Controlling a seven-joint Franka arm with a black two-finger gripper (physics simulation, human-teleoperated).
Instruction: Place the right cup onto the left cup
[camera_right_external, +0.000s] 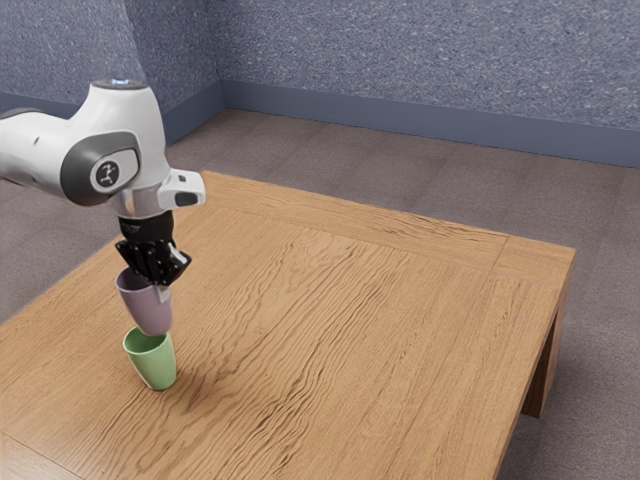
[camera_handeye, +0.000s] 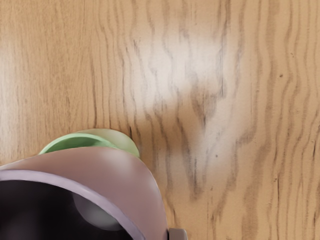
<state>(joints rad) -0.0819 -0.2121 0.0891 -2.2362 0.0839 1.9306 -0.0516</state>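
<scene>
Exterior view, left of frame: gripper (camera_right_external: 156, 289) closed on the purple cup (camera_right_external: 147, 306), held mouth-up, evidently so its base can enter the green cup (camera_right_external: 156, 367), standing open-topped on the table (camera_right_external: 330, 330) below.

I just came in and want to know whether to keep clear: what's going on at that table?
The robot arm's gripper is holding a purple cup by its rim, mouth up, above a green cup that stands upright on the wooden table. It appears to be setting the purple cup into the green one. The purple cup's base is near the green rim, but I can't tell whether they touch.
</scene>
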